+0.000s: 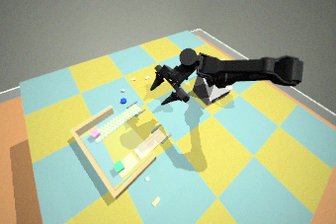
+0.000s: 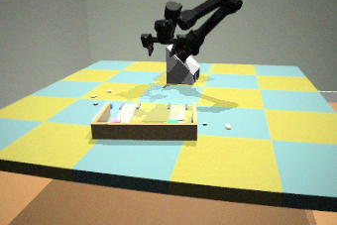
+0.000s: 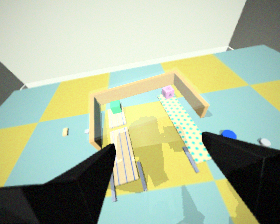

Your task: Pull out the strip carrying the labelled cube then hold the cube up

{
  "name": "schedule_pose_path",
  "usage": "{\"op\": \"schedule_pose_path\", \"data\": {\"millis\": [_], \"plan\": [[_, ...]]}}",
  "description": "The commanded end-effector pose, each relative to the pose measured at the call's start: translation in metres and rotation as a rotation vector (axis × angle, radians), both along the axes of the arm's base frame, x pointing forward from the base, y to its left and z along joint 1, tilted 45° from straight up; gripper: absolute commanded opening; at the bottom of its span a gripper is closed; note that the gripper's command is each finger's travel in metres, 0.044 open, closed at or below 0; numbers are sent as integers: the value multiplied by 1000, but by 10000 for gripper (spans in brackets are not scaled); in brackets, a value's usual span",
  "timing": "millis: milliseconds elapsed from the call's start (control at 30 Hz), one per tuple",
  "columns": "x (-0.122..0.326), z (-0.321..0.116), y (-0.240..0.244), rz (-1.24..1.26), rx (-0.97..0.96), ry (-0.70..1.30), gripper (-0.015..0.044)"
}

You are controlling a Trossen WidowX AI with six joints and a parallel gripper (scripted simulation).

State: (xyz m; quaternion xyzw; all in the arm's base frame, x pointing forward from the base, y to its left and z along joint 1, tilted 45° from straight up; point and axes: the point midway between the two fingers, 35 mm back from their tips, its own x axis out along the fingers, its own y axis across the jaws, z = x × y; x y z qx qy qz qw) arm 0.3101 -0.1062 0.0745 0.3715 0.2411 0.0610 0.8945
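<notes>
My gripper is open and empty, in the air on the robot's side of the strips. A teal-dotted pale strip looks unbroken and has a pink cube at its far end; the cube shows a darker mark in the wrist view. A striped strip piece lies apart from a paler far piece, with a narrow gap between them. A green cube sits on that far piece; no mark shows on it.
A three-sided wooden wall surrounds the strips' far ends. Thin grey rails flank the near ends. A blue disc lies beside the dotted strip. A small cream block lies outside the wall.
</notes>
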Motion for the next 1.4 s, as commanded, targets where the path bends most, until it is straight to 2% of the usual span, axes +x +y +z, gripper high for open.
{"op": "schedule_pose_path", "data": {"millis": [0, 433, 933, 1367], "plan": [[4, -2, -3, 10, 4, 16, 348], [74, -64, -25, 301, -73, 305, 6], [97, -141, -14, 776, -64, 542, 0], [93, -158, -9, 799, -60, 549, 0]]}}
